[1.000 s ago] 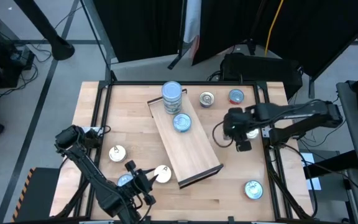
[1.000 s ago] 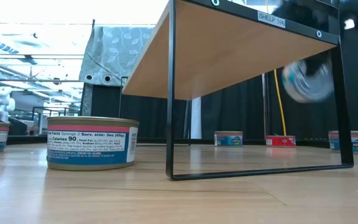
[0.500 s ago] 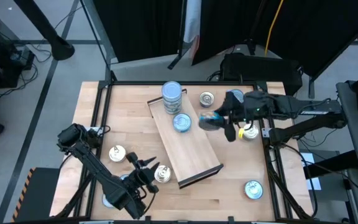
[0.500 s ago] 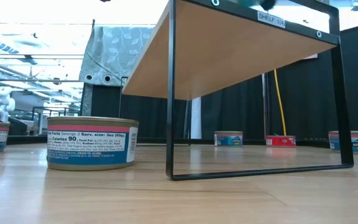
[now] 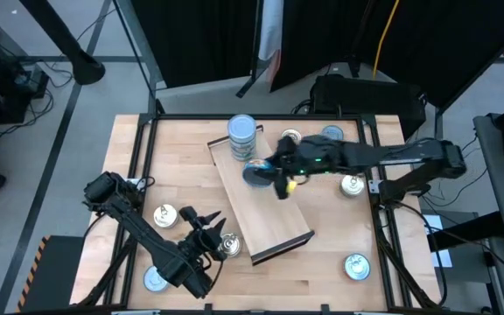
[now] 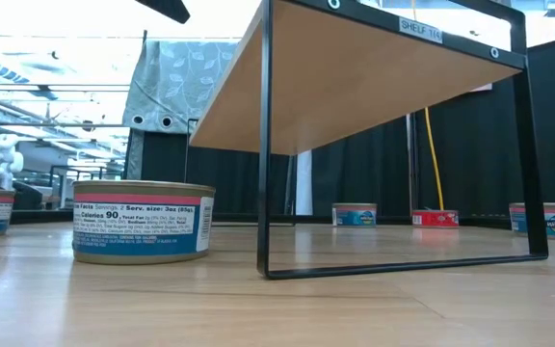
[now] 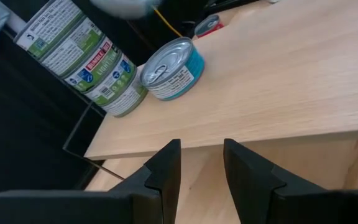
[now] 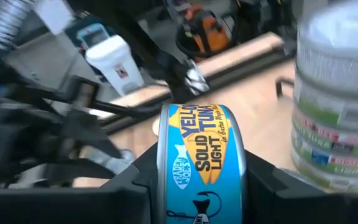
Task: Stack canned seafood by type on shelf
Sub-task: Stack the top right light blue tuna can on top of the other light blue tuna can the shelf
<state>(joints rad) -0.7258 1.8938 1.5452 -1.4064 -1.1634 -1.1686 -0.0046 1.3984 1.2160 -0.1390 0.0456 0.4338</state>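
Note:
The shelf lies slanted mid-table. On its far end stands a stack of tins and beside it one blue-topped tin, also seen in the left wrist view. My right gripper hovers over the shelf next to that single tin, shut on a blue-and-yellow tuna tin. My left gripper is open and empty near the shelf's near-left side, by a silver tin resting on the table. In the left wrist view, the left gripper points at the shelf's edge. My right gripper pinches the tuna tin between its two fingers, one on each flat face. The tin is turned on edge, its printed side wall facing the wrist camera. It is lifted clear above the shelf, close to the stack.
Loose tins lie on the table: three at the left, two at the far side, two at the right. The low view shows the shelf's underside and dark leg frame.
My right gripper has carried the tuna tin up from the table's right side and leftward to above the shelf, beside the single blue-topped tin. My left gripper has moved from near the table's near edge toward the shelf's near-left side.

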